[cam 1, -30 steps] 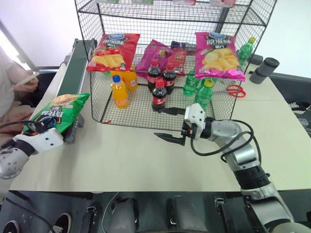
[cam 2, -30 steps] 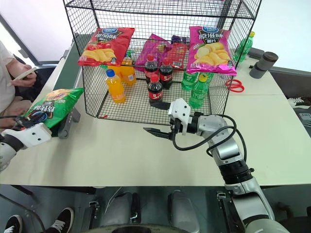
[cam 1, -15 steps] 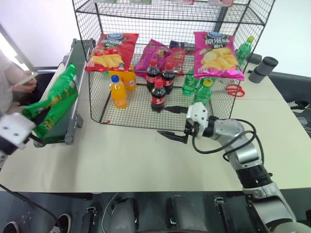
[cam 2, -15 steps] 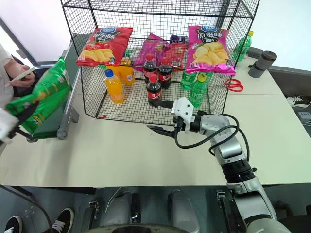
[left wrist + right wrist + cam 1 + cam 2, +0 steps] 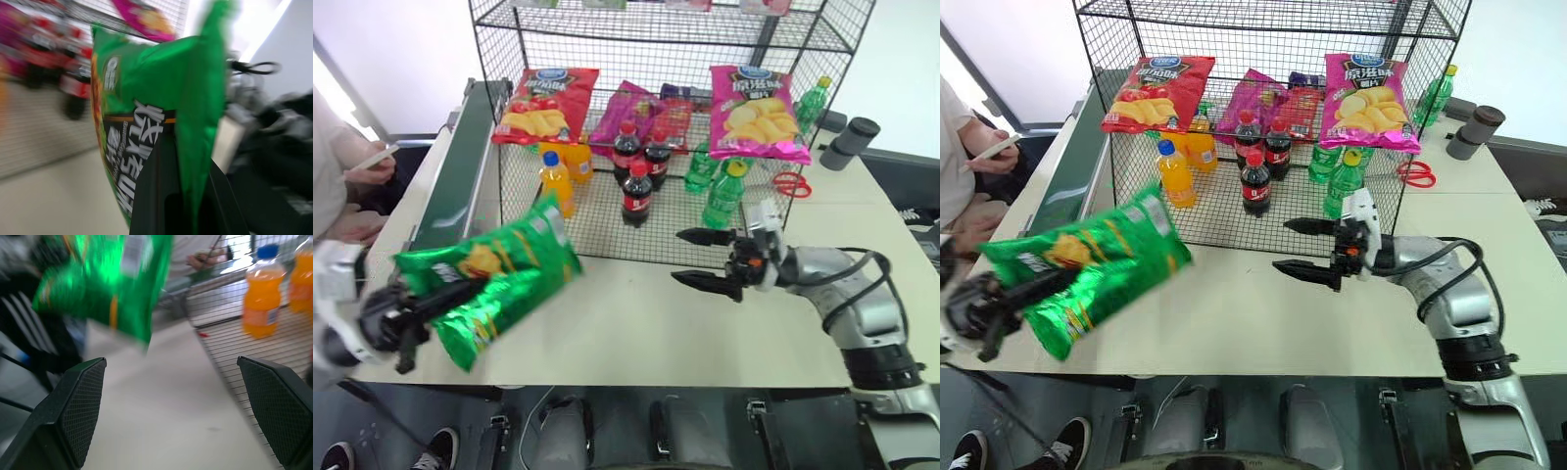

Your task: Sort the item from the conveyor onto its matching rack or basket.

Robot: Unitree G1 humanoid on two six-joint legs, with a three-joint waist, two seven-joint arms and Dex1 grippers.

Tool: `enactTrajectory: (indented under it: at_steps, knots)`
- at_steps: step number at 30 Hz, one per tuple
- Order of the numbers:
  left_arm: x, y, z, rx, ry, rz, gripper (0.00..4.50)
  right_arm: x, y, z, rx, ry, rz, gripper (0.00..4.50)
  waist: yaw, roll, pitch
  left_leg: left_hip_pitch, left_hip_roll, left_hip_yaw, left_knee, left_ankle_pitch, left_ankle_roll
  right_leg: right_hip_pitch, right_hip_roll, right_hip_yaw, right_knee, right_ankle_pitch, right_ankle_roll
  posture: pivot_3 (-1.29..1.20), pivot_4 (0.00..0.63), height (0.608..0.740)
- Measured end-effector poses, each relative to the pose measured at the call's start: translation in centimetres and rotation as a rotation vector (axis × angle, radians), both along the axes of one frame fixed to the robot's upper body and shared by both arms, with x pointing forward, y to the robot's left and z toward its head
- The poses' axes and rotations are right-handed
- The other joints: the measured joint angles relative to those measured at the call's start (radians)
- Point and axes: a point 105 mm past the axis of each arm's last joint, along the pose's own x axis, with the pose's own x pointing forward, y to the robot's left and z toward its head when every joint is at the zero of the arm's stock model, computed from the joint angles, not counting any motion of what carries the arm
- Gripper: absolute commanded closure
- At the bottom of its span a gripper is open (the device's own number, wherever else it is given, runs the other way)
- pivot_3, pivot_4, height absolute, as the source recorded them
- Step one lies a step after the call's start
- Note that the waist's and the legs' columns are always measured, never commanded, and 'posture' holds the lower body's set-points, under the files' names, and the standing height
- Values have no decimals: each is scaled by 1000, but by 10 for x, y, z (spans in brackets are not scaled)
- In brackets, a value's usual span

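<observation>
Holding: left tool (image 5: pixel 406 318) pinches green crisp bag (image 5: pixel 494 279) by one end, above table's (image 5: pixel 607 323) front-left corner | right tool (image 5: pixel 705 259) wide, empty | handling: likely light, slippery, crushable; grip the seam

Blurred by motion in both wrist views: the green crisp bag (image 5: pixel 146 98), with the bottles and rack mesh (image 5: pixel 44 73) behind it smeared only in the left one. Pinching the bag's crumpled end at eight o'clock: the left gripper (image 5: pixel 435 299) fingertips. Cut off at nine o'clock: a person (image 5: pixel 337 166) holding a phone.
</observation>
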Motion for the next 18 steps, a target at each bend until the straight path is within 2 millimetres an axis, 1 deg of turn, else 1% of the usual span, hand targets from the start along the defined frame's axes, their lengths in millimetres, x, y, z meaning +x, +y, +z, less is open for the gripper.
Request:
enactTrajectory:
  at_steps: [2, 6, 8, 12, 16, 18]
  knots:
    - [4, -13, 2, -62, 15, -92, 4463, -8, -4, 0, 11, 62, 14, 0, -2, 0, 0, 1, 0, -1, 0, 0, 0, 1, 1, 0, 0, 0, 0, 0, 150, 740]
    - [17, -17, 7, -140, 45, -189, 4463, -23, -4, 0, 56, 199, 61, 0, -3, 0, 0, 1, 0, -1, 0, 0, 0, 0, 2, 1, 0, 0, 0, 0, 150, 740]
    - [22, -25, 7, -155, 51, -264, 4463, -28, 1, 2, 87, 252, 87, 0, 0, 0, 0, 0, 0, -1, 0, 0, 0, 0, 2, 1, 0, 0, 0, 0, 150, 740]
    - [25, -38, 5, -176, 69, -357, 4463, -29, 3, 0, 102, 305, 86, 0, 0, 0, 0, -1, -1, -1, 0, 0, 0, -1, 1, 1, -1, 0, 0, 0, 150, 740]
    - [26, -46, 7, -209, 85, -411, 4463, -21, 10, -3, 131, 275, 60, 0, -1, 0, 0, -2, -1, -2, 0, 0, 0, -1, 1, 1, -1, 0, 0, 0, 150, 740]
    - [26, -50, 8, -229, 98, -439, 4463, -21, 13, -2, 144, 272, 64, 0, 0, 0, 0, -2, -1, -2, 0, 0, 0, -1, 1, 1, -1, 0, 0, 0, 150, 740]
